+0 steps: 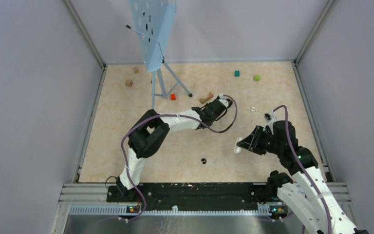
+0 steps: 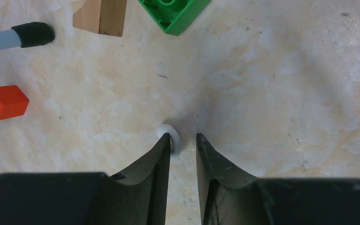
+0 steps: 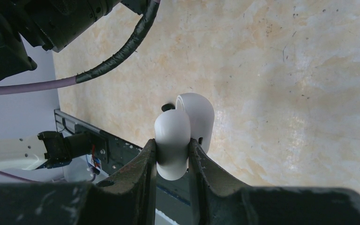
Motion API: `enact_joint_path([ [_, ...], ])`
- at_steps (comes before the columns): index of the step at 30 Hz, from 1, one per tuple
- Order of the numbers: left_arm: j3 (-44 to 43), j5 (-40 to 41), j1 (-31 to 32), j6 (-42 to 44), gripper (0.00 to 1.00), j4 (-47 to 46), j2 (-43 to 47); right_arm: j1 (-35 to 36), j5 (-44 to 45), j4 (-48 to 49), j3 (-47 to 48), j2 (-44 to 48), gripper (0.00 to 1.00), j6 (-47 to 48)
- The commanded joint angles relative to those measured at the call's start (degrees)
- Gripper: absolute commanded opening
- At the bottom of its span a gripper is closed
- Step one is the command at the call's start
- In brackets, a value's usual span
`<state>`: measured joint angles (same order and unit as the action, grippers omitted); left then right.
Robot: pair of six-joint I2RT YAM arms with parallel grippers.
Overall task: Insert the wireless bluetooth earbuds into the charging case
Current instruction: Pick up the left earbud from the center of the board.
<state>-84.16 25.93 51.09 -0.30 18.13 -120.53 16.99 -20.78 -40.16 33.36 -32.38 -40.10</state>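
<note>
Top external view puts the task at an early stage, by my reckoning: no earbud sits in the case yet. Taking the tall blue perforated stand [image 1: 152, 34] on its tripod as marker, the left gripper [image 1: 222, 101] reaches just past the stand's feet toward the right arm's side. The right gripper [image 1: 243, 145] hangs farther that way and nearer the arm bases.

The right gripper is clamped on the white rounded plastic charging case [image 3: 185, 131], held off the table with its lid seemingly hinged open (the sockets are out of sight). The left gripper's jaws stand a narrow gap apart, low over the surface. A tiny white rounded earbud [image 2: 169, 136] lies at one fingertip, partly hidden by it and not pinched as far as I can tell. A small glossy black earbud [image 1: 204, 161] lies well nearer the bases than the stand, apart from both grippers. Grasping, carrying and seating each bud all seem left to do.

Plain grey walls [image 1: 29, 97] enclose a beige marbled tabletop [image 1: 126, 146], lightly scuffed. By the stand's feet lie a green studded brick [image 2: 173, 14], a wooden block [image 2: 101, 16] and a red cube [image 2: 6, 101].
</note>
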Motion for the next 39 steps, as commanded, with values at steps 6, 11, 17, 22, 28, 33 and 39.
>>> enact_joint_path([
  [6, -0.3, 2.2, -0.6, 0.9, 0.27, 1.0, -0.5, -0.5, -0.4, 2.0, 0.2, 0.0, 0.0, -0.2],
  [11, 0.0, 2.8, -0.6, 0.5, 0.22, 1.0, 0.4, -0.5, -0.5, 2.3, 0.1, -0.1, 0.0, -0.3],
  [17, 0.4, 4.3, -0.9, -0.3, 0.12, 0.9, 1.4, -0.5, -0.4, 2.4, 0.2, -0.2, 0.0, -0.4],
  [22, 0.7, 2.5, -0.9, -4.2, 0.0, 2.4, 6.9, -0.5, 0.0, 2.3, 0.9, -0.1, 0.0, -0.2],
  [28, 4.2, -6.0, -0.9, -9.9, 0.0, 3.4, 21.5, -0.5, -4.5, 5.8, 0.7, -0.7, 0.0, 1.3],
  [33, 12.7, -10.7, -0.9, -11.6, 0.0, -0.4, 34.2, -0.5, -8.6, 10.9, -1.4, -0.6, 0.0, -0.6],
  [39, 18.0, -22.6, -1.0, -16.4, 0.0, -1.0, 43.9, -0.5, -12.7, 17.9, -5.3, -0.1, 0.0, -2.8],
])
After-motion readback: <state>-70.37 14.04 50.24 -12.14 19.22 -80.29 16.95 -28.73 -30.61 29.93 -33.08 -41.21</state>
